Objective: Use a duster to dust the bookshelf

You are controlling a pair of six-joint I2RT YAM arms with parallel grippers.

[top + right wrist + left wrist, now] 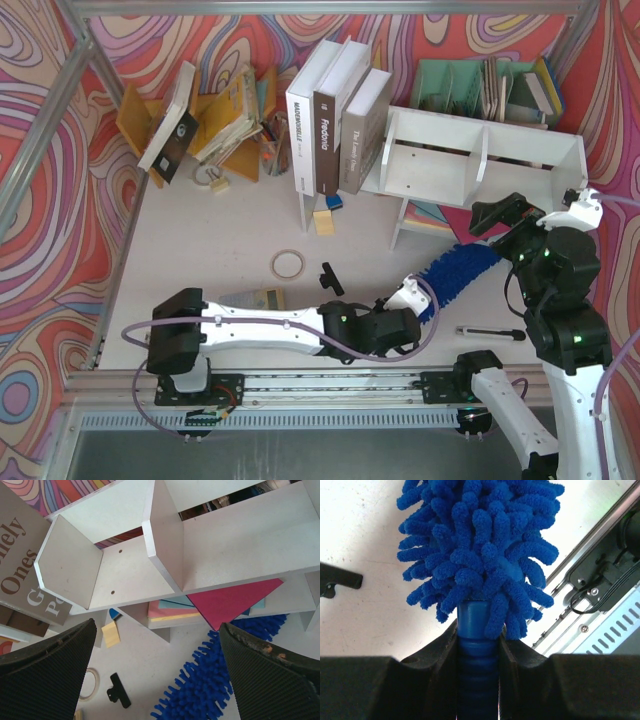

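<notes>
Presently, left gripper [477, 645] clamps the duster [480, 550] by its handle, head low beside the bookshelf [240, 545]; right gripper [157, 630] hangs wide apart, empty. Next move: raise the head into a compartment.

**White shelf and blue duster, where they're at**

The bookshelf [440, 160] is a long white box on legs. One divider splits it into two compartments, and it stands near the far right corner of the bench [200, 240]. The fluffy bright-blue duster [462, 270] slants just in front, tip toward the shelf's legs. Its handle's pinched in the left gripper [477, 645].
</notes>
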